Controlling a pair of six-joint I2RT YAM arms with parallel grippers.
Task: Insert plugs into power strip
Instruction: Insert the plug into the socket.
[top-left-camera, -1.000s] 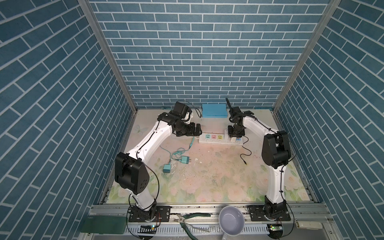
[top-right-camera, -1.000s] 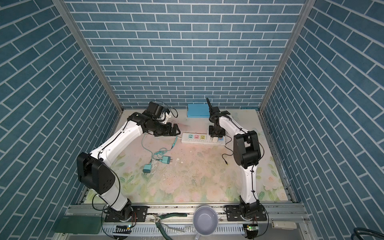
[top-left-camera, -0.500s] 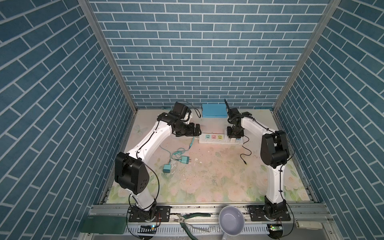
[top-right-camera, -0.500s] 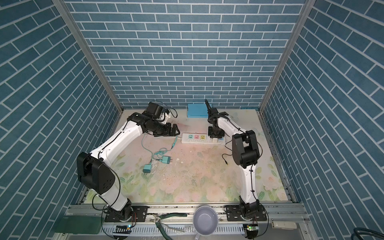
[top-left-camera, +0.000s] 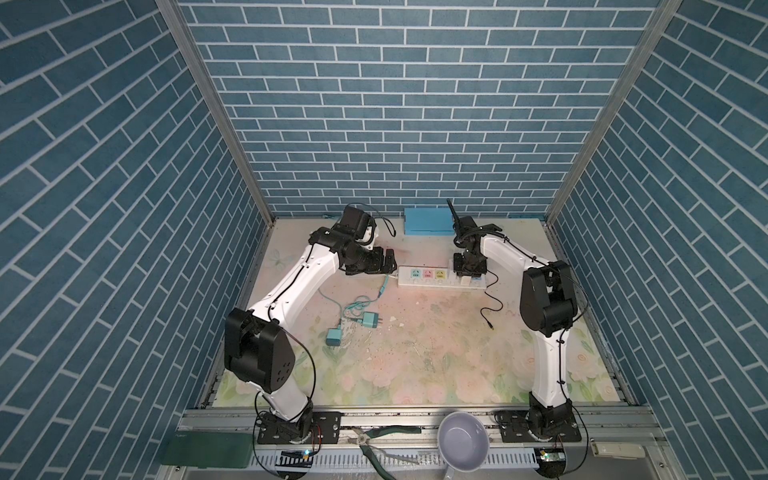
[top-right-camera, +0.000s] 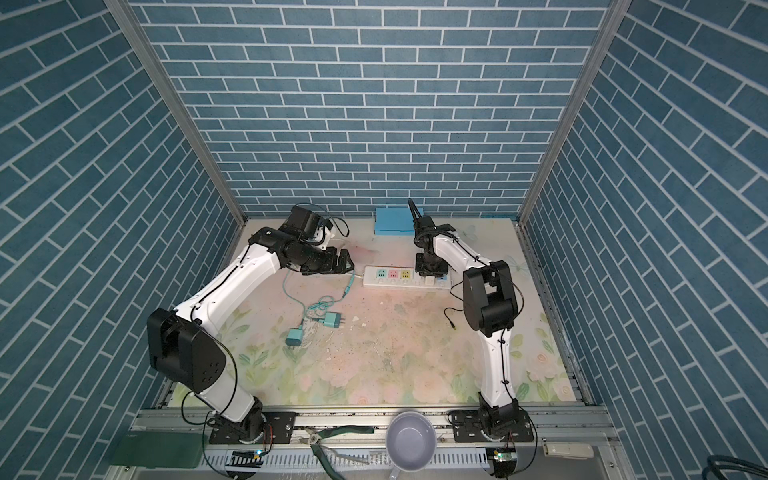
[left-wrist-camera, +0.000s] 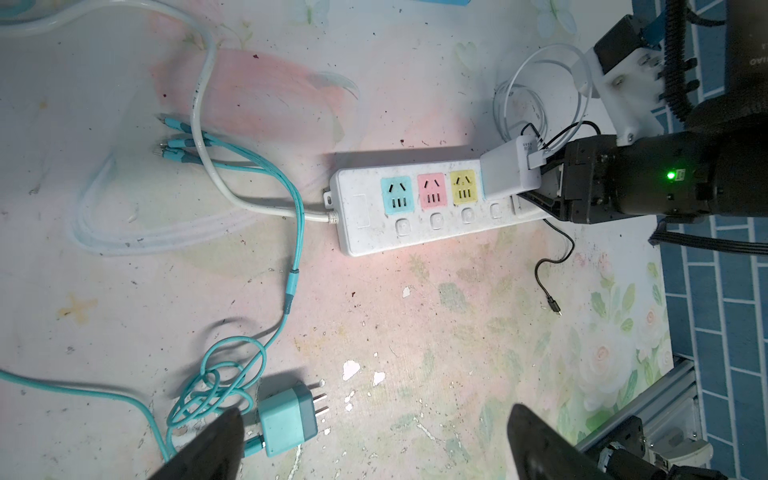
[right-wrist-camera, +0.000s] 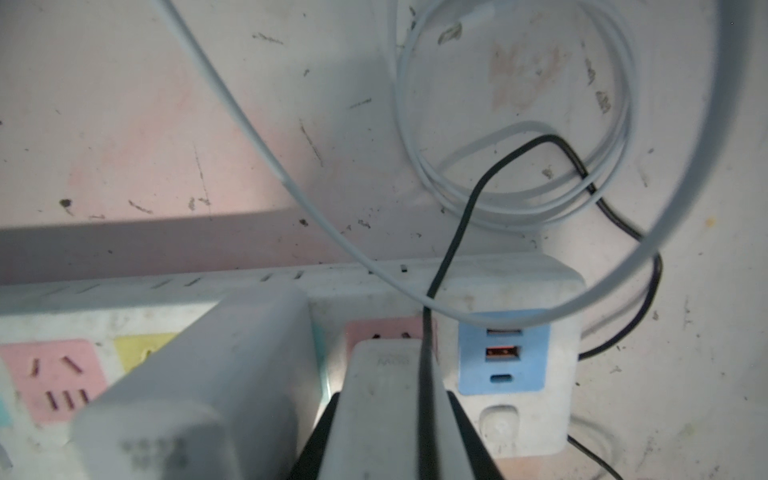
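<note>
The white power strip (top-left-camera: 419, 283) (top-right-camera: 384, 284) (left-wrist-camera: 376, 232) lies at the back of the mat, and both top views show it. One white plug (left-wrist-camera: 509, 174) (right-wrist-camera: 199, 374) stands in a socket beside the yellow face. My right gripper (top-left-camera: 467, 277) (right-wrist-camera: 392, 399) is shut on a second white plug (right-wrist-camera: 382, 415), whose end is against the pink socket next to the blue USB block (right-wrist-camera: 503, 357); its prongs are hidden. My left gripper (top-left-camera: 388, 266) (left-wrist-camera: 374, 432) hangs open left of the strip. Two teal plugs (top-left-camera: 370, 320) (top-left-camera: 333, 336) lie loose on the mat, one (left-wrist-camera: 286, 419) by a left fingertip.
A light-blue box (top-left-camera: 428, 220) lies against the back wall. A thin black cable (top-left-camera: 492, 307) trails right of the strip, and white cable coils (right-wrist-camera: 519, 187) lie behind it. A bowl (top-left-camera: 463, 444) and pliers (top-left-camera: 374, 440) sit on the front rail.
My right wrist has shifted slightly to the left above the strip's right end, still gripping the white plug. The left arm has moved a little to the left, away from the strip.
</note>
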